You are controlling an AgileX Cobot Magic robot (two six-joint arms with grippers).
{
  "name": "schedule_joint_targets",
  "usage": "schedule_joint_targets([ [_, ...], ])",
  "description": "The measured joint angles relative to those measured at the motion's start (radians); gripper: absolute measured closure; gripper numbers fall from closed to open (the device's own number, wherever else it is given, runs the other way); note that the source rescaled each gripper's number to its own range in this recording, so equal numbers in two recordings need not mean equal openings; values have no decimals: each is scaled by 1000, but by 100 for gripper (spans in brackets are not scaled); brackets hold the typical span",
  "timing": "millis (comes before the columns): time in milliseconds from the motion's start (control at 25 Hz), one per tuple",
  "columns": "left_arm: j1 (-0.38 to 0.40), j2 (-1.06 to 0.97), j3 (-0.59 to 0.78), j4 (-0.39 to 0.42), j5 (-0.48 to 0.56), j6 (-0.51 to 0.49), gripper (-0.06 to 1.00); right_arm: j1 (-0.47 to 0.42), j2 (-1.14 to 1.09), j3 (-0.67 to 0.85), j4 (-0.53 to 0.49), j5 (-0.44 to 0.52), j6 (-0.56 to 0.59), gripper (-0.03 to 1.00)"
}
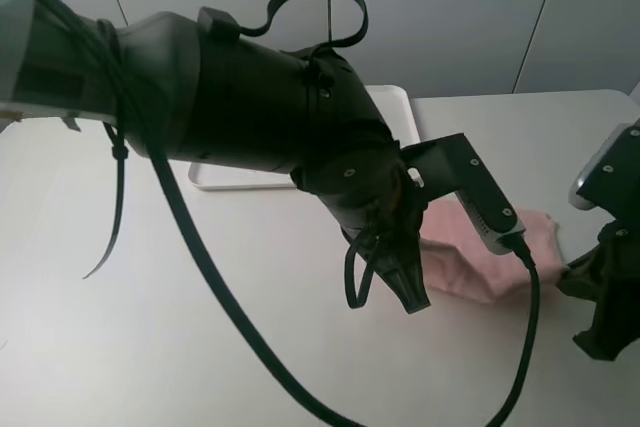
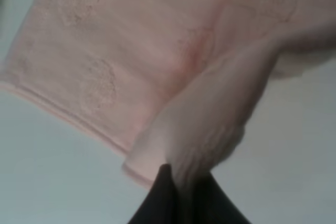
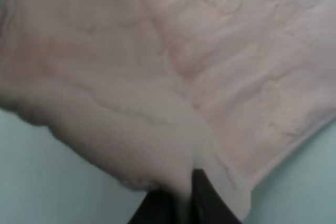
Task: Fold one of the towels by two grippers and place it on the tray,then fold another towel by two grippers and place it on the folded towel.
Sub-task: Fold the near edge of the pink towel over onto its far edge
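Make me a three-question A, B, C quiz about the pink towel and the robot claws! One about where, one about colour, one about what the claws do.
1. Where is the pink towel?
A) on the table, nearer than the tray
B) on the tray
C) on the floor

2. What colour is the tray?
A) red
B) white
C) black

3. What are the left gripper and right gripper doing?
A) hanging open
B) holding the tray
C) each shut on the towel

Answers: 1 A, it lies on the table before the tray. 2 B, its rim is white. 3 C, each wrist view shows cloth pinched.
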Motion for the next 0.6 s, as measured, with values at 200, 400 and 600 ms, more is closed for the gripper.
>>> schedule_joint_targets([
  [200, 31, 0, 0, 2, -41, -56, 94, 0, 9, -41, 0, -84, 202, 97],
  [400, 64, 0, 0, 7, -84, -116, 94, 0, 52, -44, 0, -116, 282, 97],
  [600, 82, 0, 0, 11, -100, -125, 94, 0, 118, -44, 0, -229, 382, 97],
])
